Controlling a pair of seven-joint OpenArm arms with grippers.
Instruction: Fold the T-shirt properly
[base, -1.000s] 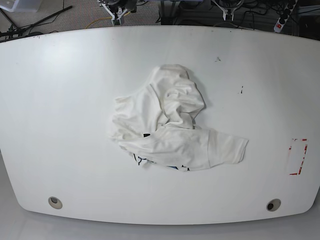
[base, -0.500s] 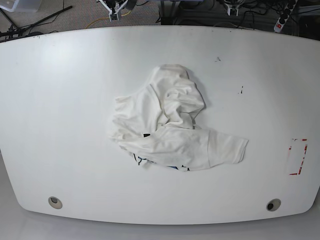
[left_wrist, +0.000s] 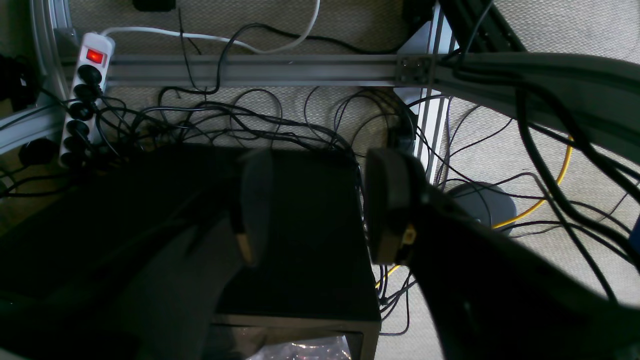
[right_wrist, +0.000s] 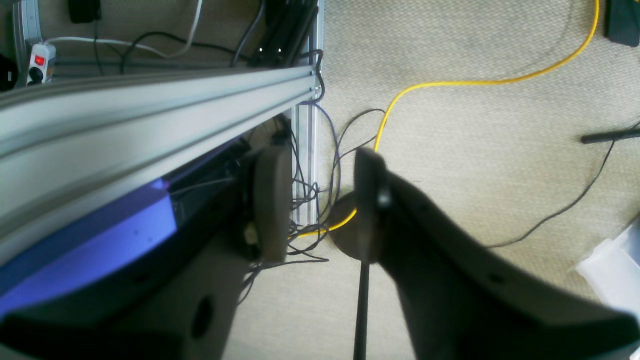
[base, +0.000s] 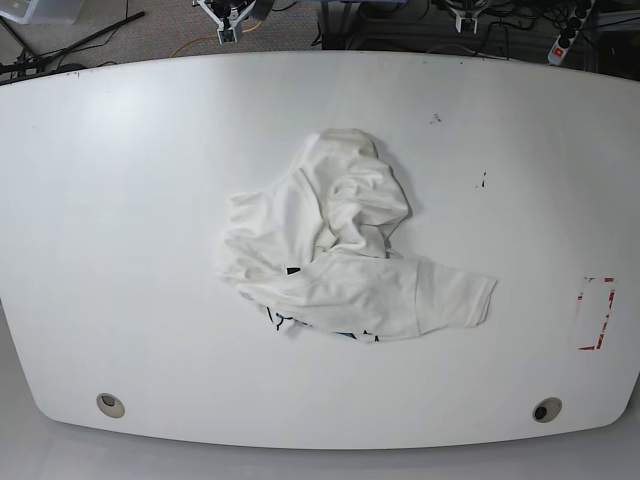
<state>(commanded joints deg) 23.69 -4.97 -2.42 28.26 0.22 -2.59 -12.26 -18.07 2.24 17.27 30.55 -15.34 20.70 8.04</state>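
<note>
The T-shirt (base: 340, 245) lies crumpled in a heap in the middle of the white table (base: 120, 200), white side out. One sleeve (base: 455, 295) spreads to the right, and a bit of dark print peeks out at its front edge (base: 285, 322). My left gripper (left_wrist: 322, 210) is open and empty over the floor behind the table. It shows as a sliver at the top edge of the base view (base: 466, 14). My right gripper (right_wrist: 320, 205) is also open and empty above carpet, and sits at the far edge (base: 230, 20). Both are far from the shirt.
A red-marked rectangle (base: 596, 313) sits near the table's right edge. Two round holes (base: 110, 405) (base: 546, 410) are at the front corners. Behind the table are aluminium frame rails (left_wrist: 250, 70), a power strip (left_wrist: 82, 95), tangled cables and a yellow cable (right_wrist: 450, 85).
Both arms have drawn back a little toward the far edge, so less of them shows at the top of the base view. The T-shirt has not moved.
</note>
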